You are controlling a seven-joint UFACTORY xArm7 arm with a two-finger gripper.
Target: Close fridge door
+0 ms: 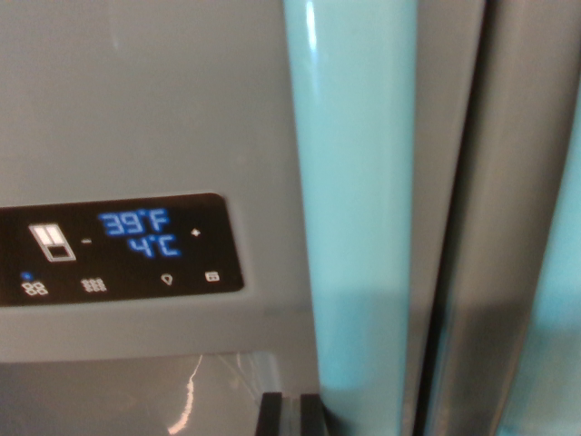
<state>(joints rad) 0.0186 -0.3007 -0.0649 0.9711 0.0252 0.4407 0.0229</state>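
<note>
Fridge door: the flat grey-metal fridge door (154,100) fills the wrist view's left and centre, directly above and beyond the gripper; the camera sits very close to it, consistent with a push against the panel.
Neighbouring door: a second grey door panel (508,227) stands to the gripper's right, across a dark vertical seam (436,345); the seam looks narrow, so the door appears at or near shut, though flushness cannot be confirmed.
Handle: a glossy pale-turquoise vertical bar handle (354,182) rises just above and right of the gripper, beside the seam where a hand would pull; a closing push needs no hold on it.
Recess: a shiny grey recess (136,400) lies left of the gripper, below the display.
Display: a black rectangular control panel (118,250) with blue digits, up and left of the gripper, reads 39°F and 4°C.
Gripper: only two dark finger tips (292,415) show at the bottom edge, close together with a slim gap, holding nothing visible; whether they touch the door cannot be told.
</note>
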